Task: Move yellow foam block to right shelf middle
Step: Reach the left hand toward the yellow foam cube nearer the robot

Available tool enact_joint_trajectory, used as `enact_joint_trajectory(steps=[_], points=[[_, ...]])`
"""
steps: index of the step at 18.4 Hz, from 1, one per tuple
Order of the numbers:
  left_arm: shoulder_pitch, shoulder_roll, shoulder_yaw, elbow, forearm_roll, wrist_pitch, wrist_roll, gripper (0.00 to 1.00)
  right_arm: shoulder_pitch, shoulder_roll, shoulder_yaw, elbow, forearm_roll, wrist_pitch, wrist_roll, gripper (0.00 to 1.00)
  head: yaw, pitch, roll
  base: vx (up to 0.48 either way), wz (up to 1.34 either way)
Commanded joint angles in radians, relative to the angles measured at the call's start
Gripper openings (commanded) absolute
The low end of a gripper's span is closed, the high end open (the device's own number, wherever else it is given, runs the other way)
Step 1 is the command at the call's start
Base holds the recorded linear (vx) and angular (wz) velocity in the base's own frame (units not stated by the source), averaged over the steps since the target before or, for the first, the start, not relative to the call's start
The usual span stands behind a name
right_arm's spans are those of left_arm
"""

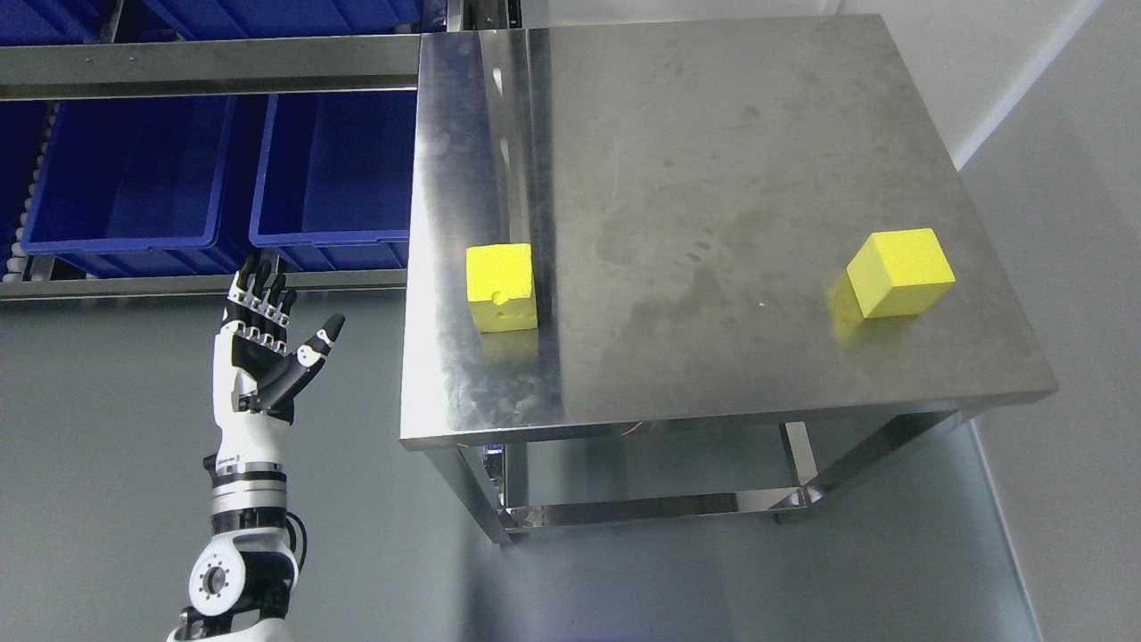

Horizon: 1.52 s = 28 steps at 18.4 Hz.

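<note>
- Left hand [267, 334] raised off the worktop's [713, 134] left edge, fingers spread, thumb out, grasping nothing; right hand out of frame.
- Two yellow blocks on the worktop: left block [501, 287] near the left edge, right block [900, 273] near the right edge, well apart from each other.
- Risk of picking the wrong block: both alike in colour and shape, task sentence silent on which.
- Risk of knocking the left block: close to the worktop edge, so a sideways approach could clip the edge or shove the block inward before closing.
- Risk of crushing or slipping: foam probably soft, left block's front face already dented, so an uneven squeeze could let it twist out.
- Right block likely beyond easy reach of the left hand.
- Destination unclear: only a rack [205, 80] with blue bins [134, 178] showing on the left, no right shelf in frame, so a blind carry could end on the wrong level.
</note>
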Motion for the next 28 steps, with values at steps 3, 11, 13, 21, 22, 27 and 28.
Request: enact_joint_trajectory(steps=[3,11,13,21,22,27,28], points=[[0.001,0.017,-0.017,0.015,0.000,-0.001,-0.003,1.00,0.002,-0.017,0.000,-0.017,0.003,0.000,0.001,1.00,0.0000,0.000,0.000,0.000,0.00],[-0.083,0.017,-0.011,-0.020,0.000,-0.078,-0.050,1.00,0.002,-0.017,0.000,-0.017,0.003,0.000,0.001,1.00,0.0000,0.000,0.000,0.000,0.00],[-0.126,0.017,-0.013,-0.018,-0.024,-0.076,-0.139,1.00,0.002,-0.017,0.000,-0.017,0.003,0.000,0.001,1.00,0.0000,0.000,0.000,0.000,0.00],[-0.213,0.017,-0.091,-0.018,-0.296,-0.029,-0.305,1.00,0.002,-0.017,0.000,-0.017,0.003,-0.002,0.001,1.00,0.0000,0.000,0.000,0.000,0.00],[-0.224,0.017,-0.094,-0.018,-0.302,-0.026,-0.307,1.00,0.002,-0.017,0.000,-0.017,0.003,0.000,0.001,1.00,0.0000,0.000,0.000,0.000,0.00],[-0.288,0.017,-0.114,-0.018,-0.310,0.017,-0.539,1.00,0.002,-0.017,0.000,-0.017,0.003,0.000,0.001,1.00,0.0000,0.000,0.000,0.000,0.00],[-0.293,0.017,-0.118,-0.018,-0.310,0.019,-0.563,1.00,0.002,-0.017,0.000,-0.017,0.003,0.000,0.001,1.00,0.0000,0.000,0.000,0.000,0.00]])
